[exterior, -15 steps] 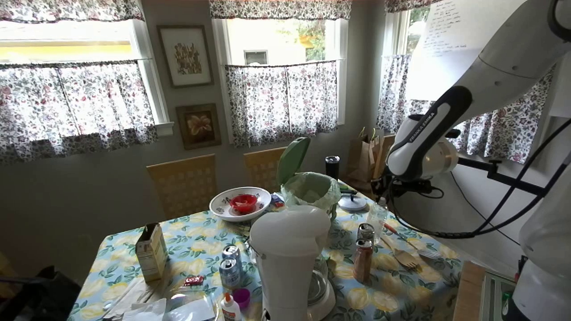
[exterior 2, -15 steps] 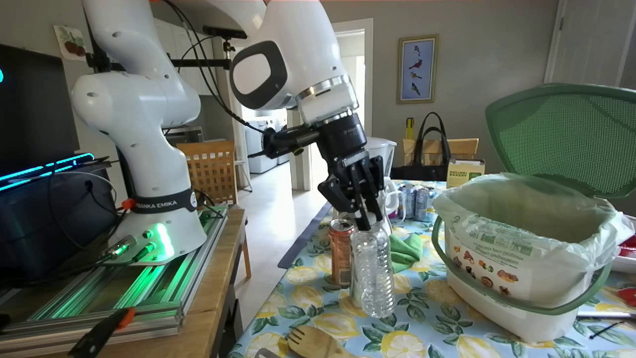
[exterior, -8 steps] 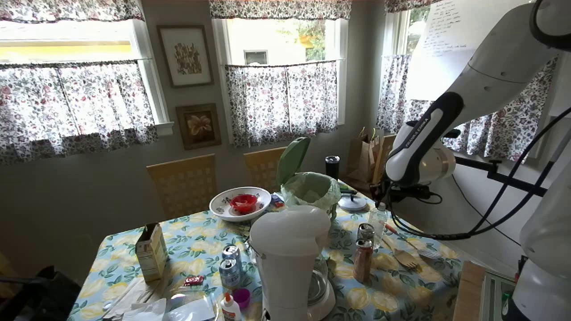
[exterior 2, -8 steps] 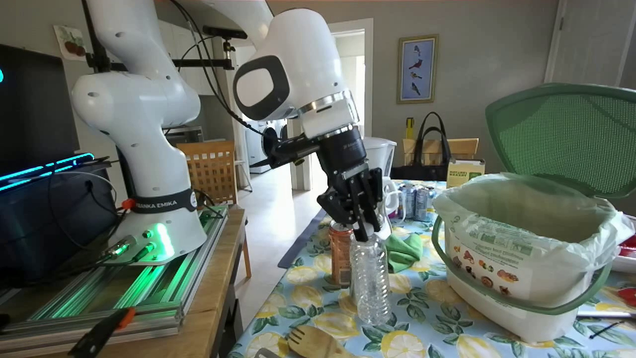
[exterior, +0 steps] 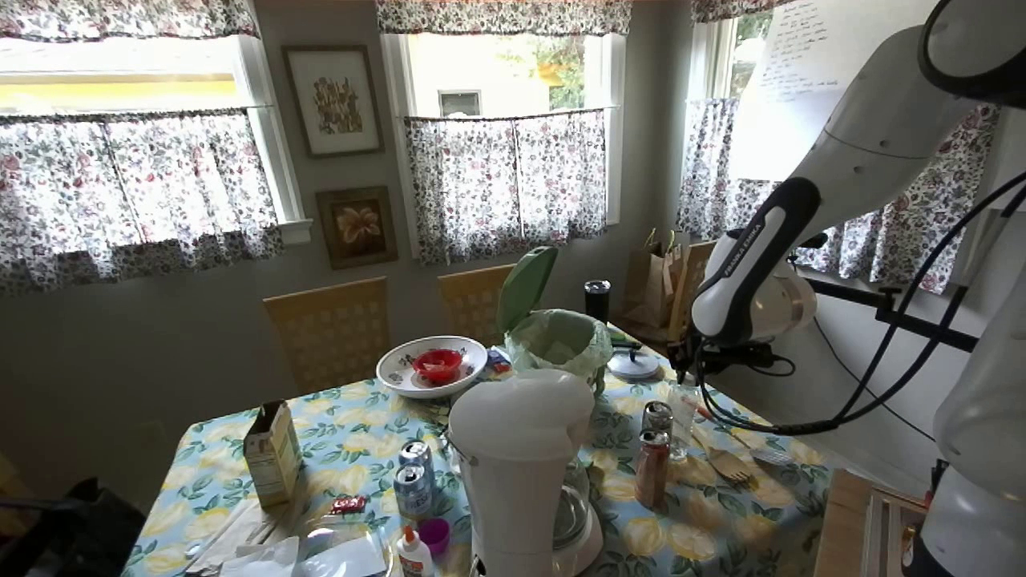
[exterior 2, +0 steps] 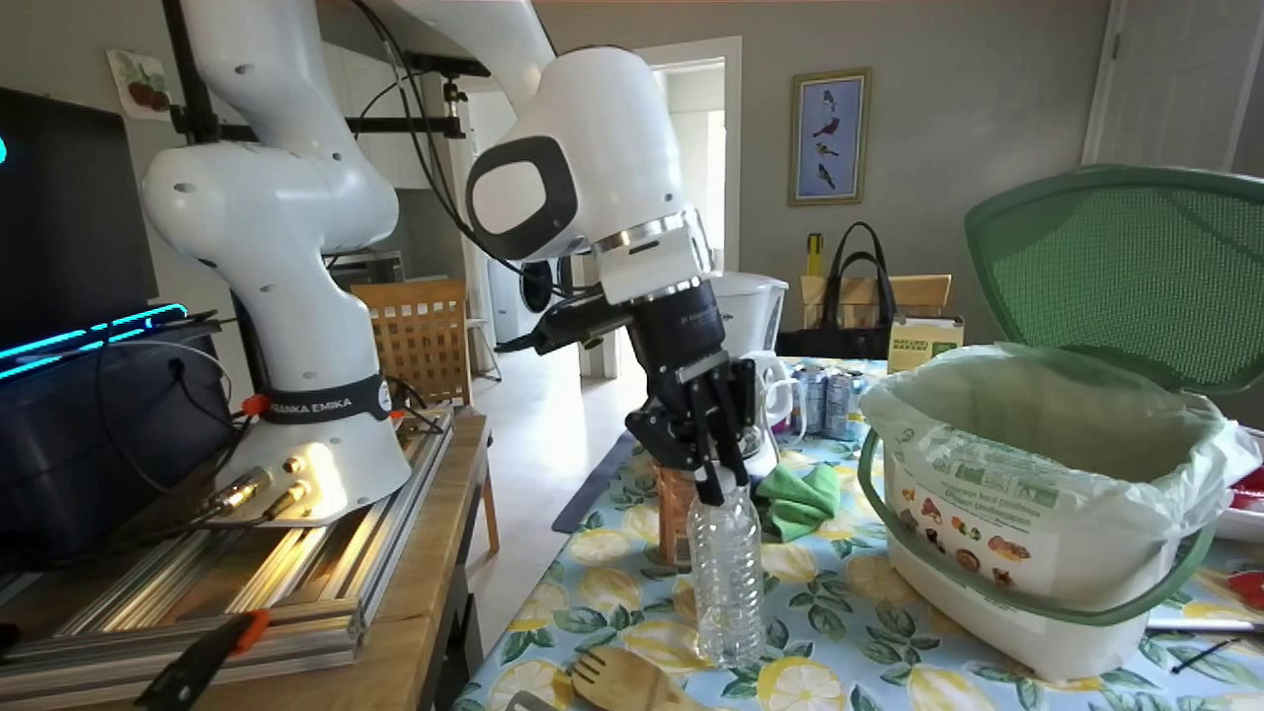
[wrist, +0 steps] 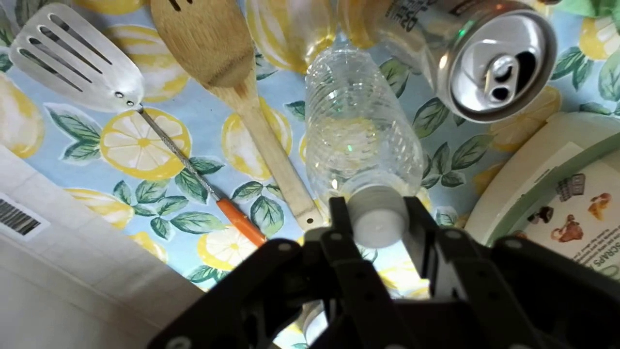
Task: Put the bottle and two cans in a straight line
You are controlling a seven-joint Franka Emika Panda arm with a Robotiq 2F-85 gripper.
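Near the table edge [wrist: 150, 241], the claw [exterior 2: 726, 481] pinched the bottle [exterior 2: 728, 583] by its cap [wrist: 379, 220]. Bare cloth [exterior 2: 839, 617] lay between it and a "SCRAPS" bin [exterior 2: 1096, 563]. The arm [exterior: 745, 252] said "FRANKA EMIKA."

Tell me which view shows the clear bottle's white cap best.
The wrist view: the white cap shows close up, top towards the camera, held in the pincer. Both exterior views show it small and partly hidden by the pincer, its top out of sight.
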